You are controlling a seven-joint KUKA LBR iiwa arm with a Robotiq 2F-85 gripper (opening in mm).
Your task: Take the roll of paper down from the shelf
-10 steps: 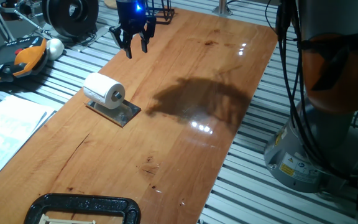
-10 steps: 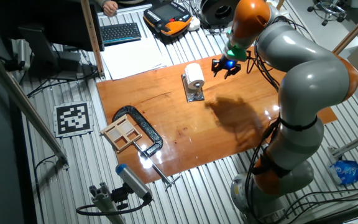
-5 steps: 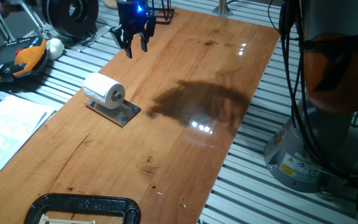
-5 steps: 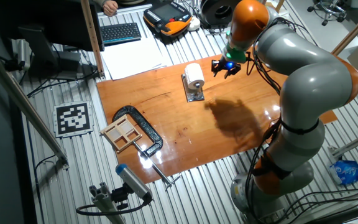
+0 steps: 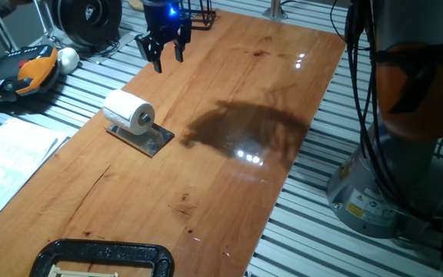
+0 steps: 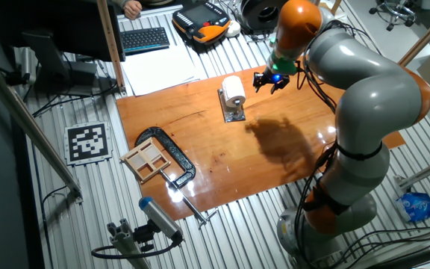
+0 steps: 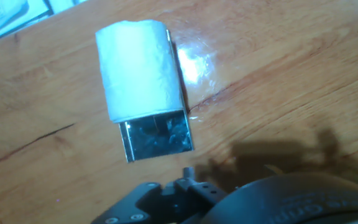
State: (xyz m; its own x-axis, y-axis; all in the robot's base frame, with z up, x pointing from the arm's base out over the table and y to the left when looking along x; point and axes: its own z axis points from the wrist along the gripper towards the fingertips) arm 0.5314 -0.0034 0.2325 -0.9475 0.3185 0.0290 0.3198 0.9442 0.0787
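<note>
The roll of paper [image 5: 129, 112] is white with a dark core and lies on its side on the shelf [image 5: 151, 141], a small grey metal plate on the wooden table. In the other fixed view the roll [image 6: 234, 90] lies on the plate [image 6: 234, 113] too. The hand view looks down on the roll [image 7: 139, 67] and the shiny plate end [image 7: 158, 137]. My gripper [image 5: 165, 58] hangs open and empty above the table's far edge, apart from the roll, and shows to the roll's right in the other fixed view [image 6: 271, 83].
A big black clamp [image 5: 102, 258] lies at the table's near end beside a wooden tray [image 6: 147, 161]. A white ball [image 5: 68, 58], an orange pendant [image 5: 31, 71] and papers [image 5: 6, 165] lie off the left edge. The robot base [image 5: 391, 177] stands at the right.
The gripper has stayed in place, still open. The roll and shelf have not moved.
</note>
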